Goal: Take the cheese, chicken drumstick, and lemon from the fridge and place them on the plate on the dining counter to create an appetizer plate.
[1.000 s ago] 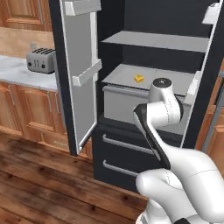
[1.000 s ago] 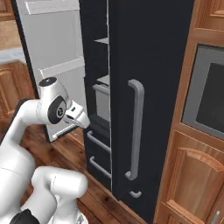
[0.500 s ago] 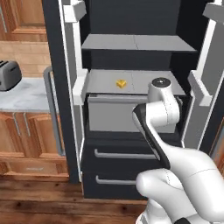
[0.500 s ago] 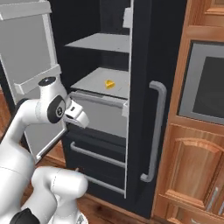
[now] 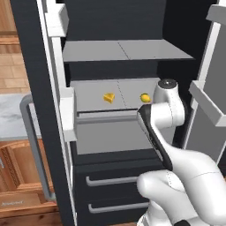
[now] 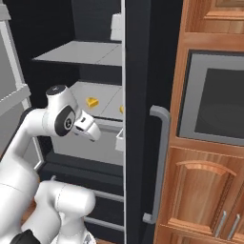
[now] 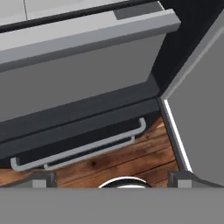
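With the base driven round to face the open fridge (image 5: 128, 145) squarely, the cheese (image 5: 109, 97) and lemon (image 5: 144, 97) are now seen on the middle shelf, above and beyond the gripper's (image 7: 111, 179) spread, empty fingers (image 7: 41, 179), so reaching can begin.

No text, label, brand, number or sign can be read anywhere: the fridge (image 5: 48, 132) doors, shelves and drawer fronts are plain, the wall oven (image 6: 214, 105) front carries no legible marking, and the robot's white body bears no lettering; any fine print, if there is some, may be too small to make out at this sharpness
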